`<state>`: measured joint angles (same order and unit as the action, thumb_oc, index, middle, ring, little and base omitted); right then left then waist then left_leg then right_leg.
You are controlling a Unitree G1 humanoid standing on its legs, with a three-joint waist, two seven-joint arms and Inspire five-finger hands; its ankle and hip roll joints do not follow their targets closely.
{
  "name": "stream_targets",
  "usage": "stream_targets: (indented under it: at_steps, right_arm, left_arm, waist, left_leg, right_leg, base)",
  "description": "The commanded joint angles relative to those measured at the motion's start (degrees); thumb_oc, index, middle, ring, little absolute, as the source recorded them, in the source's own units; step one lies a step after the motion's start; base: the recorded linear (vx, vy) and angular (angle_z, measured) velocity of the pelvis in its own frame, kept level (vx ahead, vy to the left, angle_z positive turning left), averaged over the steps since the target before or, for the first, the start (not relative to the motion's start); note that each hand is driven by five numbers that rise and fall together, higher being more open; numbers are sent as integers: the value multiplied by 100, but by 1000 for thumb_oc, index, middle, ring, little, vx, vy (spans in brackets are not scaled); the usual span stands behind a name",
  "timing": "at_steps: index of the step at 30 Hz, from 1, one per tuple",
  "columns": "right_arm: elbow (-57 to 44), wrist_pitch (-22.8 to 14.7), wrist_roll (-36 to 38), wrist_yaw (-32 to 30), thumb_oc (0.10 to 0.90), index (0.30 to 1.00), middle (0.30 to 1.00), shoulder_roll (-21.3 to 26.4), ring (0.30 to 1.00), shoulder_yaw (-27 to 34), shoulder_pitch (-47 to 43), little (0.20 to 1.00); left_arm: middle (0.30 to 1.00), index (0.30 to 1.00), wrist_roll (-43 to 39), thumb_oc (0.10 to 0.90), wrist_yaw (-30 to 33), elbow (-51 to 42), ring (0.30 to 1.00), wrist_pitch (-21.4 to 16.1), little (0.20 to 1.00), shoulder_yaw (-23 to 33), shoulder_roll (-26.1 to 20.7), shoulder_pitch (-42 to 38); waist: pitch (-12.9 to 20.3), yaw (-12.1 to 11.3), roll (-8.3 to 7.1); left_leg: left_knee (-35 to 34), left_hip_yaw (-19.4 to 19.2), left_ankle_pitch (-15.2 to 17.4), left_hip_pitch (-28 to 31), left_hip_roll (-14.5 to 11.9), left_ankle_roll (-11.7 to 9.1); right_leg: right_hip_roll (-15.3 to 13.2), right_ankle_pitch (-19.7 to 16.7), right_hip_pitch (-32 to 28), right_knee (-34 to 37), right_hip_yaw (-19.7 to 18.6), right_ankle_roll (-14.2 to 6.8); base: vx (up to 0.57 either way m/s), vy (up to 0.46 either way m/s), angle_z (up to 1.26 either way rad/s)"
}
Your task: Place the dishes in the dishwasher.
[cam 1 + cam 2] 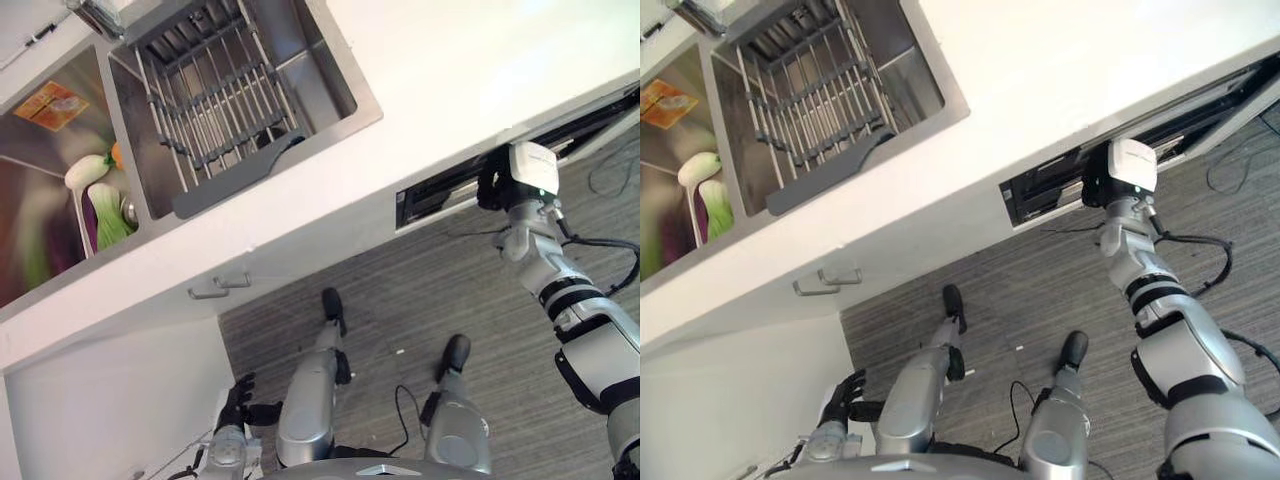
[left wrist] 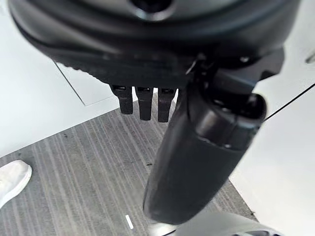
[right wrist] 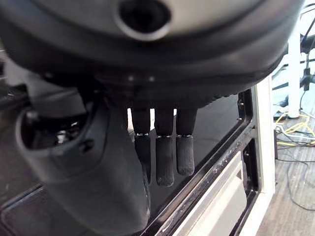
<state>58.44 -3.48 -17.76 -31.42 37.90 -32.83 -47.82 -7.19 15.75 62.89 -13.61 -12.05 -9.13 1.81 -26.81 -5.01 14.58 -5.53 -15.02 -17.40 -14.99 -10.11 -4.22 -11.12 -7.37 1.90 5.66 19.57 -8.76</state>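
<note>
No text, number or sign can be read anywhere. An orange and yellow label (image 1: pixel 50 104) sits on the wall of the left sink basin (image 1: pixel 40 190), at about ten o'clock in the left eye view, but its print is too small and blurred to make out. The white cover (image 1: pixel 533 166) at the right wrist carries a small dark mark, also unreadable.
</note>
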Motion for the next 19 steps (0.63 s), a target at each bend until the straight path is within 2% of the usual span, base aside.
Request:
stream_targets:
  at_steps: [1,2,4,5,6,7,8,9,10,11,13,14,16,19]
  right_arm:
    - [-1,-469,13,27,400,300,300,134,300,-352,-1723,300]
    - [-189,-429,10,211,400,300,300,135,300,-288,-1409,300]
    - [-180,-382,17,283,400,300,300,121,300,-242,-1228,300]
    - [-210,-396,128,309,585,578,578,20,578,-1,-688,578]
    - [-260,-399,207,283,800,900,900,-58,900,214,-347,900]
    - [-260,-399,207,283,800,900,900,-58,900,214,-347,900]
    - [-408,-427,292,243,800,900,900,-176,900,428,100,900]
    - [-576,-474,452,281,800,900,900,-430,900,869,1188,900]
    - [-600,-506,411,238,800,900,900,-532,900,967,1572,900]
    - [-613,-504,404,235,800,900,900,-538,900,980,1598,900]
    - [-166,-528,143,174,800,900,900,-1271,900,1287,3345,900]
    - [-168,-530,137,167,800,900,900,-1284,900,1291,3365,900]
    - [782,-498,-190,142,800,900,900,-1766,900,1137,4129,900]
    - [996,-488,-265,51,800,900,900,-1872,900,1176,4364,900]
  left_arm:
    - [900,900,-1,800,15,17,900,-106,900,-616,-293,-83]
    - [900,900,12,800,11,27,900,-91,900,-594,-221,38]
    - [900,900,41,800,1,85,900,-82,900,-591,-215,55]
    - [900,900,112,800,7,104,900,-42,900,-581,-121,92]
    - [900,900,131,800,-8,171,900,-24,900,-518,-104,98]
    - [900,900,131,800,-8,171,900,-24,900,-518,-104,98]
    - [900,900,106,800,-40,189,900,-17,900,-426,-73,93]
    - [900,900,-53,800,-213,167,900,50,900,-149,-38,46]
    - [900,900,-84,800,-307,270,900,93,900,-35,-21,6]
    - [900,900,-86,800,-311,274,900,90,900,-43,-32,15]
    - [900,900,-416,800,-808,459,900,195,900,461,33,-67]
    - [900,900,-420,800,-813,459,900,192,900,453,19,-52]
    - [900,900,-371,800,-910,783,900,255,900,604,82,-198]
    - [900,900,-332,800,-889,844,900,257,900,619,101,-217]
  waist:
    - [-176,2,429]
    - [37,25,417]
    - [128,34,395]
    - [333,81,342]
    - [421,111,297]
    - [421,111,297]
    - [512,142,236]
    - [739,172,61]
    - [831,201,-24]
    - [842,192,-33]
    - [1351,247,-443]
    - [1372,235,-457]
    - [1655,246,-687]
    - [1751,251,-761]
  left_leg:
    - [53,-44,688,657,-367,-617]
    - [53,-36,707,725,-353,-604]
    - [53,-35,711,752,-351,-601]
    - [53,-32,757,823,-332,-587]
    - [53,-33,776,864,-330,-579]
    - [53,-33,776,864,-330,-579]
    - [53,-47,802,917,-329,-567]
    - [53,-49,846,1040,-334,-552]
    - [53,-58,866,1089,-349,-547]
    - [53,-59,869,1093,-348,-548]
    - [53,-59,979,1308,-389,-533]
    - [53,-66,982,1306,-386,-534]
    - [53,-71,1077,1443,-409,-519]
    - [53,-97,1111,1495,-424,-514]
  right_leg:
    - [-114,86,343,-66,-211,227]
    - [-99,128,237,-66,-205,227]
    - [-94,150,196,-66,-202,229]
    - [-72,224,105,-66,-189,240]
    - [-67,246,71,-66,-186,250]
    - [-67,246,71,-66,-186,250]
    - [-49,273,22,-66,-194,262]
    - [9,326,-105,-66,-208,313]
    - [43,346,-152,-66,-215,329]
    - [42,350,-154,-66,-216,328]
    - [165,457,-285,-66,-245,418]
    - [162,460,-278,-66,-251,417]
    - [214,504,-350,-66,-270,467]
    - [223,513,-381,-66,-286,471]
  base:
    - [102,16,8]
    - [97,9,13]
    - [100,6,18]
    - [111,-5,10]
    - [110,-5,2]
    - [75,-21,10]
    - [129,-67,38]
    - [169,-90,41]
    - [131,-81,37]
    - [141,-72,21]
    - [182,-93,7]
    - [110,-58,13]
    - [81,-25,17]
    - [49,1,-13]
